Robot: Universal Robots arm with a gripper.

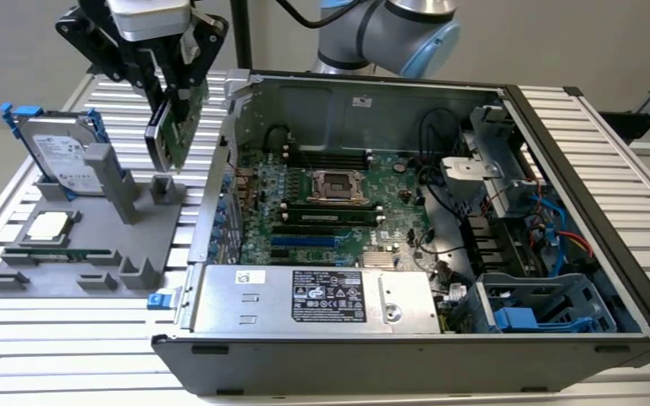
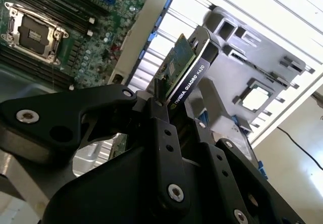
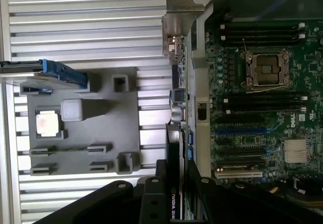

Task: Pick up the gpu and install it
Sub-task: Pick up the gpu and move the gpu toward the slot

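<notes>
Exterior view, upper left of the frame: the claw (image 1: 179,85) is clamped on the top edge of the gpu (image 1: 176,127), which hangs on edge in the air above the grey parts holder (image 1: 88,245), just beside the rear wall of the open computer case (image 1: 231,118). I'd worry the card clips that wall's rim going over. Held by so narrow a strip, it might also swivel between the fingers (image 2: 161,133) and meet the motherboard (image 1: 337,194) slot crooked.
</notes>
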